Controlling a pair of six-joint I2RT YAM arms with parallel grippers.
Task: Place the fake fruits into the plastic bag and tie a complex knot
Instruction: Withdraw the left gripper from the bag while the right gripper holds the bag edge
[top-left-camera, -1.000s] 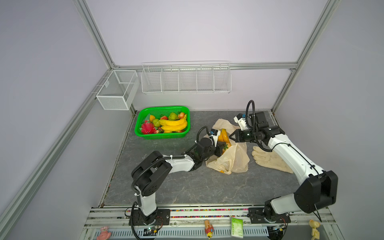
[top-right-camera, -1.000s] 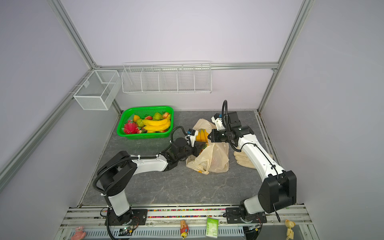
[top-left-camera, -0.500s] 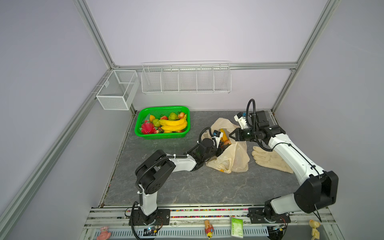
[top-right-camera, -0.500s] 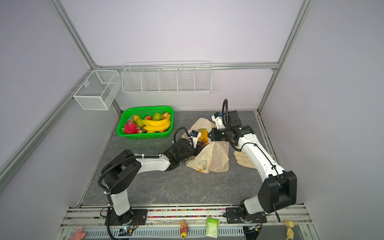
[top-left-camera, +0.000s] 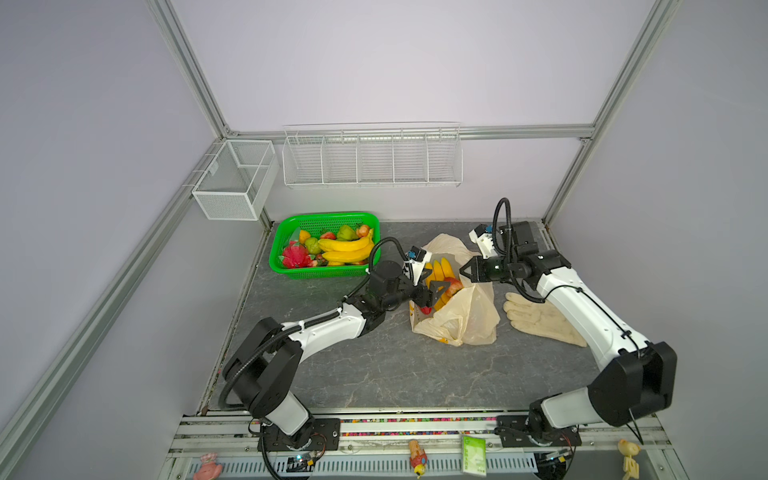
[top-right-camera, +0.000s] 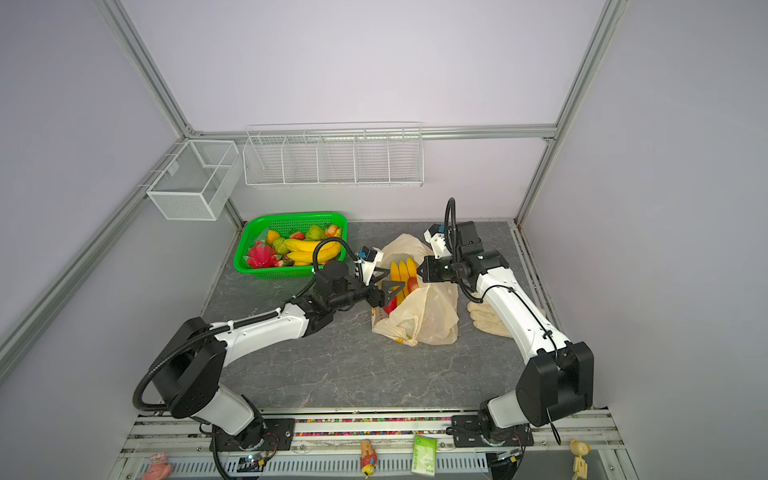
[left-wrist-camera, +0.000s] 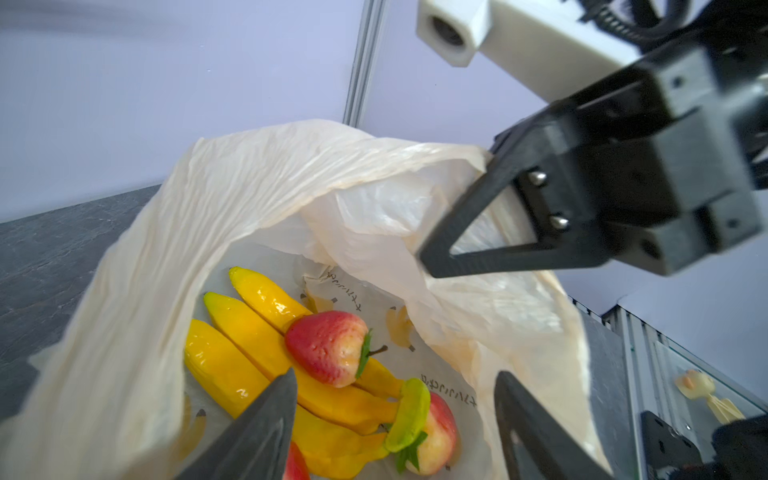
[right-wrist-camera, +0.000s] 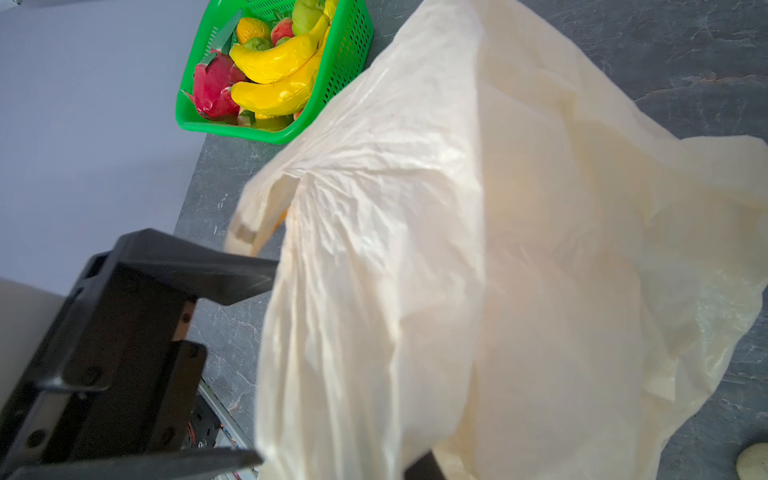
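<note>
The left pincer (top-left-camera: 433, 281) hangs over the mouth of the plastic bag (top-left-camera: 465, 320), its two fingers (left-wrist-camera: 266, 424) spread wide and gripping nothing. Just below and ahead of its tips, inside the bag, lie a yellow banana bunch (left-wrist-camera: 245, 336) and a strawberry (left-wrist-camera: 326, 347) resting on it. A second strawberry (left-wrist-camera: 438, 432) lies nearer the pincer, by the bunch's stem end.

Facing it tip to tip and close by is the right pincer (left-wrist-camera: 427, 259). It is pressed together on the bag's far rim and holds that side of the film up, so the mouth gapes between the two. A fold of film sags from the right pincer's tip down towards the fruit. The near rim curves round the left pincer's fingers on both sides.

The bag sits on the grey table (top-left-camera: 374, 374). Behind the left pincer, on the far side of its arm, stands the green basket (top-left-camera: 320, 272), holding bananas (top-left-camera: 347, 251), a dragon fruit (top-left-camera: 296, 256) and other fruit. Behind the right pincer, under its arm, a cream glove (top-left-camera: 536, 322) lies flat, just beside the bag.
</note>
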